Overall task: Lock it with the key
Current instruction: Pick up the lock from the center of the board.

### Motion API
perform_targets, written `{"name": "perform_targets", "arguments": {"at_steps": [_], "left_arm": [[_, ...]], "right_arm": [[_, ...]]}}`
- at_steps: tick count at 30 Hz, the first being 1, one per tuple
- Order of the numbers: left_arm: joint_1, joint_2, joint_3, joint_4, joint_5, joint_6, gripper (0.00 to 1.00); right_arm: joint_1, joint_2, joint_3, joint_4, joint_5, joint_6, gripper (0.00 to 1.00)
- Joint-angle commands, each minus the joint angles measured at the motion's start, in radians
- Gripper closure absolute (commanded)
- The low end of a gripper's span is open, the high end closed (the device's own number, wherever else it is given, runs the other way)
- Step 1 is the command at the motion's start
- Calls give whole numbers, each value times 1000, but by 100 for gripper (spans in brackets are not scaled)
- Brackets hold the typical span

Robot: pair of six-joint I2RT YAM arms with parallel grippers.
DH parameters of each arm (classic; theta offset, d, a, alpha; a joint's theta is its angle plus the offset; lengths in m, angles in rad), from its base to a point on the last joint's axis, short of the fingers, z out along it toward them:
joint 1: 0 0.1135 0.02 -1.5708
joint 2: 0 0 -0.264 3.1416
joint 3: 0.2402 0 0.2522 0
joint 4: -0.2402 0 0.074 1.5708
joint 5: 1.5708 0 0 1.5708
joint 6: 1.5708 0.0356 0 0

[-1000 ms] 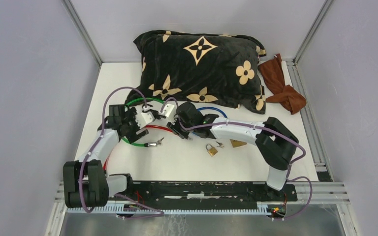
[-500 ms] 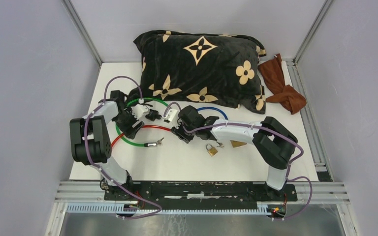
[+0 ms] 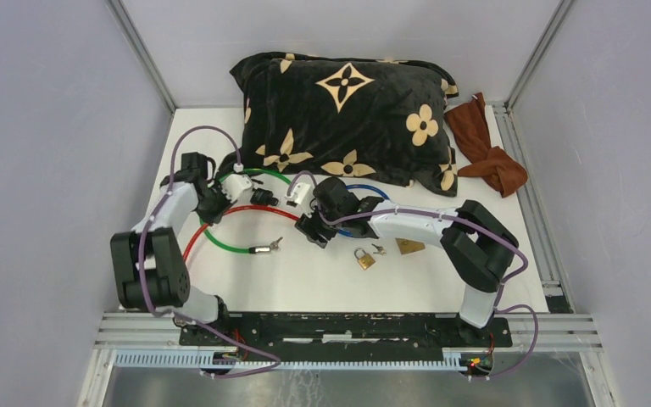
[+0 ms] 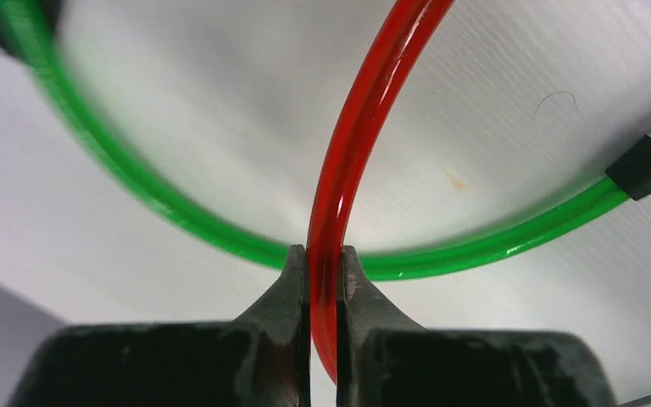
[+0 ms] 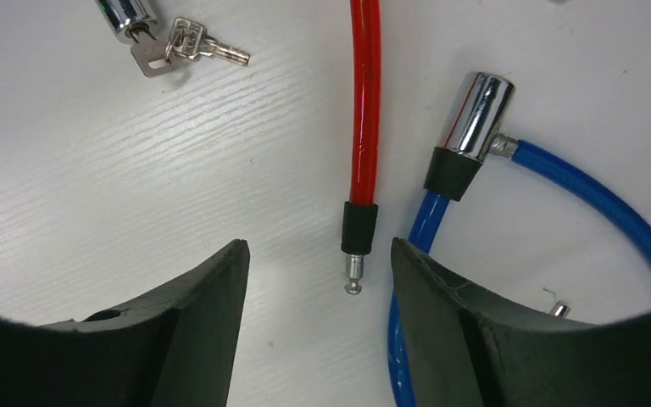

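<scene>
The left pincer (image 4: 323, 254) is clamped shut on the red cable (image 4: 364, 127), just where it crosses the green cable (image 4: 178, 225). The right pincer (image 5: 318, 250) stands open, a finger on either side of the red cable's pin end and clear of it. From above, the keys (image 3: 273, 244) lie on the bench (image 3: 305, 284) at the green cable's chrome lock end, at 8 o'clock from the right pincer. A brass padlock (image 3: 364, 258) sits at 4 o'clock. The blue cable (image 5: 593, 203) lies just beside the pin.
</scene>
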Motion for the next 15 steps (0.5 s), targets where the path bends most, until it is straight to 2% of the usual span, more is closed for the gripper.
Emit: {"name": "perform_targets", "arguments": {"at_steps": [1, 4, 6, 9, 15], "left_arm": [[4, -214, 28, -10, 41, 67, 98], [4, -343, 29, -67, 80, 155, 98], [3, -431, 10, -91, 113, 212, 98], [1, -549, -22, -96, 165, 262, 98], [-15, -645, -19, -96, 212, 238, 98]], "right_arm": [[-35, -83, 37, 80, -107, -3, 27], [-50, -87, 78, 70, -156, -17, 6], [-50, -83, 107, 56, -182, -26, 2], [-50, -85, 116, 67, -248, -19, 2], [-50, -83, 83, 100, -221, 16, 18]]}}
